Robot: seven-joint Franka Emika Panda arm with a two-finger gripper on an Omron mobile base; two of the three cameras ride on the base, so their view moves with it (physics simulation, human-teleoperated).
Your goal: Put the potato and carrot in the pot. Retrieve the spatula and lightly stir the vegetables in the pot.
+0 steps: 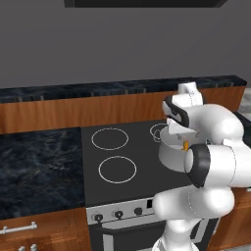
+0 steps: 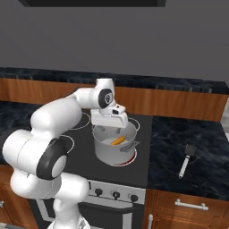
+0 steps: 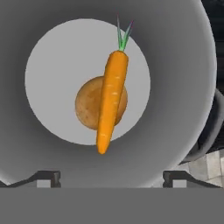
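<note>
One carrot (image 3: 111, 98) lengthwise over potato (image 3: 91, 104), greens up; pincer (image 3: 112, 177) apart.

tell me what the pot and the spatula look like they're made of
Pot: looks like brushed metal, silver-grey wall with a soft sheen, paler matte inside.
Spatula: dark head, perhaps plastic or silicone; pale handle may be metal or plastic, too small to tell.

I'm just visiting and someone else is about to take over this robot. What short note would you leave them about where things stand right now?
Gripper: open, holding nothing, above the pot on the stove.
Carrot: inside the pot, lying across the potato, which sits on the pot's bottom.
Spatula: on the dark counter right of the stove, untouched.
Done: both vegetables are in.
Left: fetch the spatula, stir lightly.
</note>
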